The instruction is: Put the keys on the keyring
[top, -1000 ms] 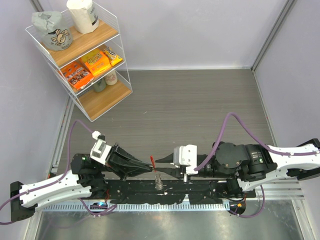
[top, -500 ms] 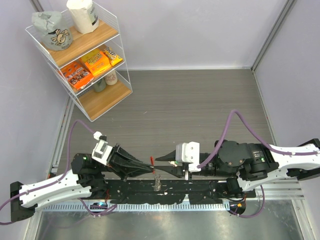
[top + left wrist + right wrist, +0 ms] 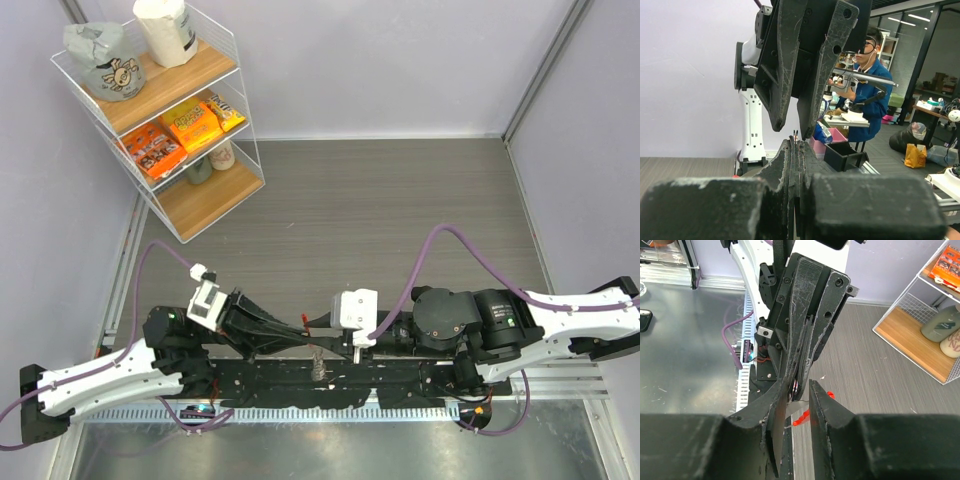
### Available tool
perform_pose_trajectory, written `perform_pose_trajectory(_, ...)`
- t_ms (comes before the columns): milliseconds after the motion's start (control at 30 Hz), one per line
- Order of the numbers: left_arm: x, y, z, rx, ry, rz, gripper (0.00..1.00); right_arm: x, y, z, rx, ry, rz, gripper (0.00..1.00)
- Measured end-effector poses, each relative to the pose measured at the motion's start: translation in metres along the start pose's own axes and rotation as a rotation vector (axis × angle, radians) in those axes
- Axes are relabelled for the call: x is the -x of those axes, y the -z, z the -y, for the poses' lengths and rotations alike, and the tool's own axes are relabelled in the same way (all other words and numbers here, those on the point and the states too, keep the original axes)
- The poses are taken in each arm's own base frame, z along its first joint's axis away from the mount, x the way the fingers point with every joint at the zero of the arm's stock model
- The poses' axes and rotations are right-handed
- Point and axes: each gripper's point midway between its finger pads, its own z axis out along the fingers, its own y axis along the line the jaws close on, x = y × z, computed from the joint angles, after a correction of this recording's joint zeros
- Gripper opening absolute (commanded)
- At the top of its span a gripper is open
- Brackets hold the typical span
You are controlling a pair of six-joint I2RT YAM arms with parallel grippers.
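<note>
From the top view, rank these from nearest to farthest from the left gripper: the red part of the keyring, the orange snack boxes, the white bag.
1. The red part of the keyring, at the fingers of the left gripper.
2. The orange snack boxes, middle shelf, back left.
3. The white bag, top shelf, farthest back.

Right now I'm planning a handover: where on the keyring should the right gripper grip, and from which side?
Probably the keyring by its small metal loop: it sticks out bare at the tips of the shut left gripper. Come from the right, jaws straddling the loop.
</note>
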Motion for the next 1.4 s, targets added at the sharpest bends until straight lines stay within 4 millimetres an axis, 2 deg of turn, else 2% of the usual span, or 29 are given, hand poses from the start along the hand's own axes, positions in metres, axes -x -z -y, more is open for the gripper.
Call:
perform_pose_trajectory(333,0.001,0.001,0.0,0.001,-0.009,0.002,0.0,-0.001,0.001,0.003,-0.022,-0.017,-0.004,0.3)
perform_pose_trajectory(667,0.004,0.002,0.002,-0.003,-0.013,0.008,0.0,-0.006,0.014,0.006,-0.026,-0.034,0.011,0.3)
perform_pose_trajectory(1400,0.005,0.001,0.004,-0.007,-0.014,0.009,0.0,-0.009,0.003,-0.004,0.009,-0.03,0.0,0.3)
